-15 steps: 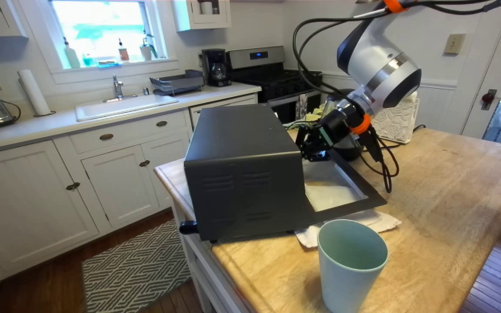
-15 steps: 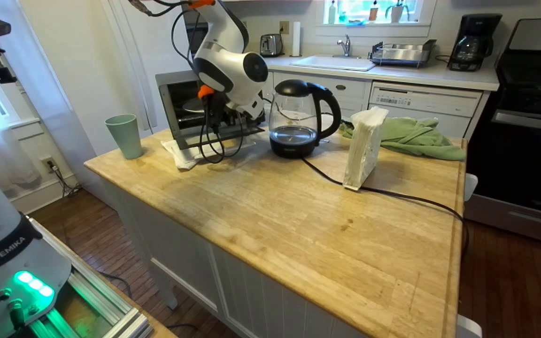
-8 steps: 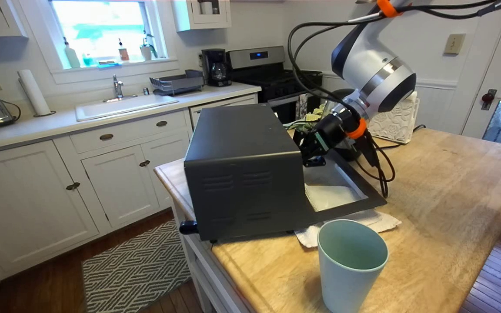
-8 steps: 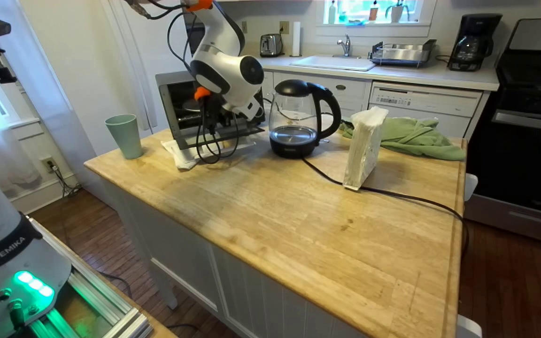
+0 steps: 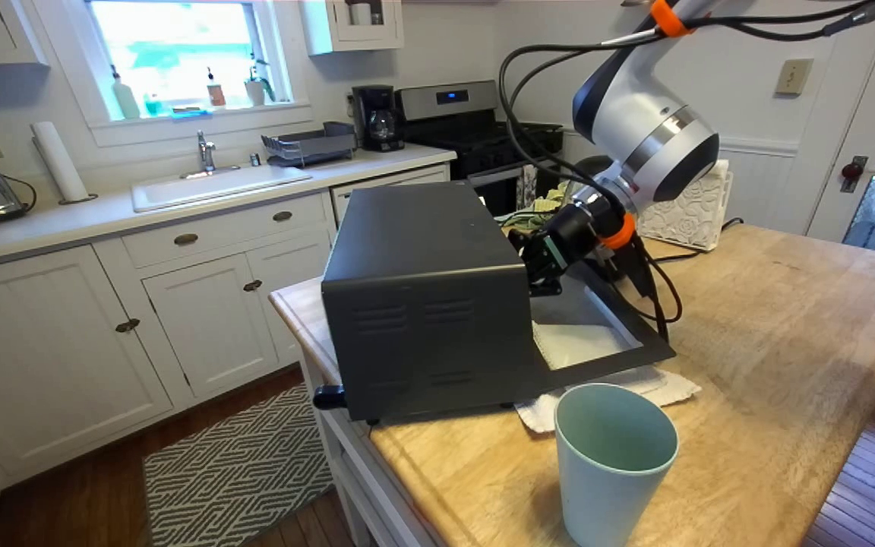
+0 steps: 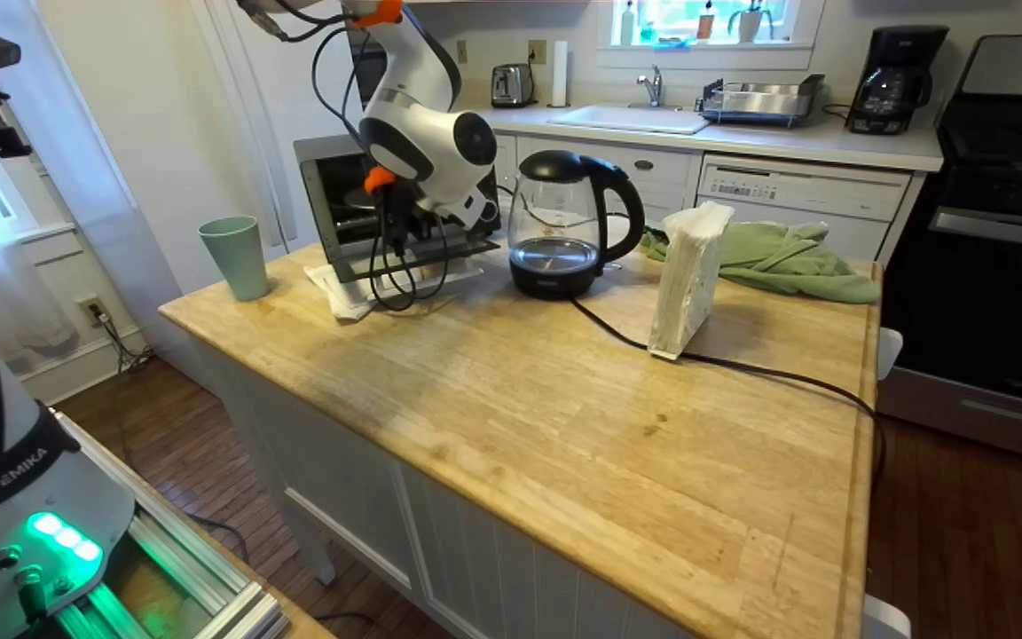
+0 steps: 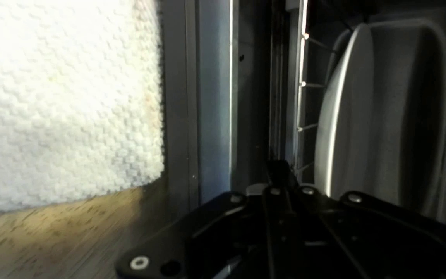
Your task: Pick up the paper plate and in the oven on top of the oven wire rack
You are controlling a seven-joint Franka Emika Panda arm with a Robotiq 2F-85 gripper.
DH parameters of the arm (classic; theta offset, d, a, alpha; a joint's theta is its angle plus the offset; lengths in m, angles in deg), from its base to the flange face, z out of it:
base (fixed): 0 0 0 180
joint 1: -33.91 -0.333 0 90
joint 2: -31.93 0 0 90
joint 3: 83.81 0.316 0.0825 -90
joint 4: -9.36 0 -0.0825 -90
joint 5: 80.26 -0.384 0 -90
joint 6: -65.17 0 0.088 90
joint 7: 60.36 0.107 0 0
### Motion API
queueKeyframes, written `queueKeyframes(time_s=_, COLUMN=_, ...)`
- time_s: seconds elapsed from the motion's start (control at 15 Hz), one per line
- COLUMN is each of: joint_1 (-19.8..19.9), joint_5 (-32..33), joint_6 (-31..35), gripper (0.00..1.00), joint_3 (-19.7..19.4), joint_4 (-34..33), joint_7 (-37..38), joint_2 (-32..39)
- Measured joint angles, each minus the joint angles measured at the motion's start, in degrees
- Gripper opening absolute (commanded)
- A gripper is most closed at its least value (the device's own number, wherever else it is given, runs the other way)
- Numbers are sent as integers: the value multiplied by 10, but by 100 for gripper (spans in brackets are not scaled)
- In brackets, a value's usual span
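On a wooden kitchen island [image 6: 582, 417], seemingly late in the placing step

Inside the dark countertop oven [image 5: 426, 304], with lowered door [image 5: 635, 320], on or just above the wire rack [image 7: 303, 84]: the white paper plate [image 7: 352, 112]. In the electric glass kettle [image 6: 551, 222], a little clear liquid [image 6: 555, 257]. At the oven mouth, with gripper [image 7: 281, 168] closed on nothing visible; next, probably back out without snagging the rack. In the teal tumbler [image 5: 612, 501], no visible contents.
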Motion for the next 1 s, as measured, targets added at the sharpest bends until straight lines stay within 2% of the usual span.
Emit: queueKeyframes(time_s=1.0, joint_1=1, joint_5=0, joint_6=-38, gripper=0, joint_3=0, joint_4=-16, joint_7=-33, joint_2=19)
